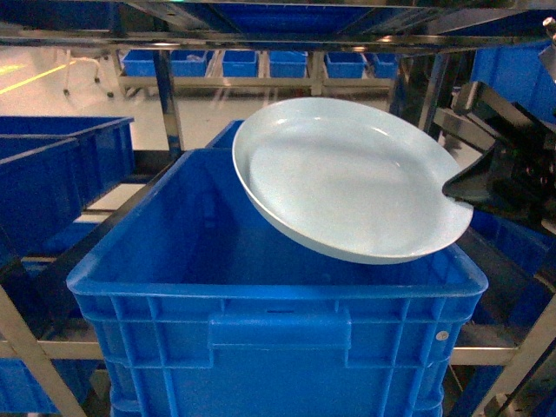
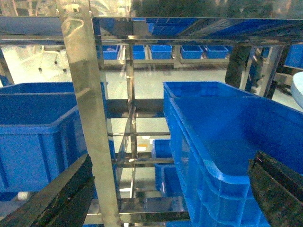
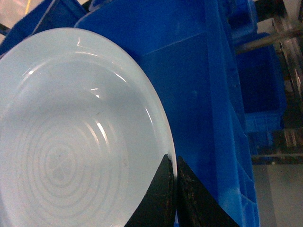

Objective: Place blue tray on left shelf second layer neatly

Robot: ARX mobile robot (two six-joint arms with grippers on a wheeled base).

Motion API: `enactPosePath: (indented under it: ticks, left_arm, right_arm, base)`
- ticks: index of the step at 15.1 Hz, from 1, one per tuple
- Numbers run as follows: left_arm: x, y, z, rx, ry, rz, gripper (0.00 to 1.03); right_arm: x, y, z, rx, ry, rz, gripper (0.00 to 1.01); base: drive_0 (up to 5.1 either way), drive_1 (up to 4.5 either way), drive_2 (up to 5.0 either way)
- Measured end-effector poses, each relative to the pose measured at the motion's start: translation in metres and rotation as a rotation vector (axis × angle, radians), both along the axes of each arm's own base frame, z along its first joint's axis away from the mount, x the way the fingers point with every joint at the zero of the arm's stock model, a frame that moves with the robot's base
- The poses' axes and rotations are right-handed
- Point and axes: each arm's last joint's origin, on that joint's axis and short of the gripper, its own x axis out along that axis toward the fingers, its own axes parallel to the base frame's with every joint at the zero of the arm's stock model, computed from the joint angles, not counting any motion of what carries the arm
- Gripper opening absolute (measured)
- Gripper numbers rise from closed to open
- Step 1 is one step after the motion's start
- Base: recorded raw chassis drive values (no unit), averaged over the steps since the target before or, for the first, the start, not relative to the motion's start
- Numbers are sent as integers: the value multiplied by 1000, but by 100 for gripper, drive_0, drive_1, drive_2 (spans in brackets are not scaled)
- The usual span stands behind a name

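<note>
While the right gripper (image 1: 452, 193) pinches the white plate (image 1: 347, 178) by its rim above a crate (image 1: 278, 313), shelving seemingly remains undone.

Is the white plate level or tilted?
Tilted: the white plate hangs over the crate, left rim raised, right pincer clamping its rim.

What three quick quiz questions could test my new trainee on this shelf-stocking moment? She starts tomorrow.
1. True or false: the white plate lies flat on the crate floor.
2. Which gripper holds the plate: A left, B right, C both?
3. Fill in: the right gripper pinches the plate by its ____.

Key:
1. False; it is held tilted above the open crate.
2. B; the left gripper is open and empty, beside a steel upright.
3. Rim.
</note>
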Motion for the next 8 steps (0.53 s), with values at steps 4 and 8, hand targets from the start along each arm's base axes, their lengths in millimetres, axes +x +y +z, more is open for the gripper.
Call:
enactPosePath:
  ticks: [4,8]
  left_arm:
    - [0,0,0,0,0,0,98]
    - [0,0,0,0,1,0,98]
  right_arm:
    - [2,0,-23,28,64,-52,2]
    - [15,10,-26,54,72,-91,2]
  base:
    - [0,0,0]
    - [0,0,0]
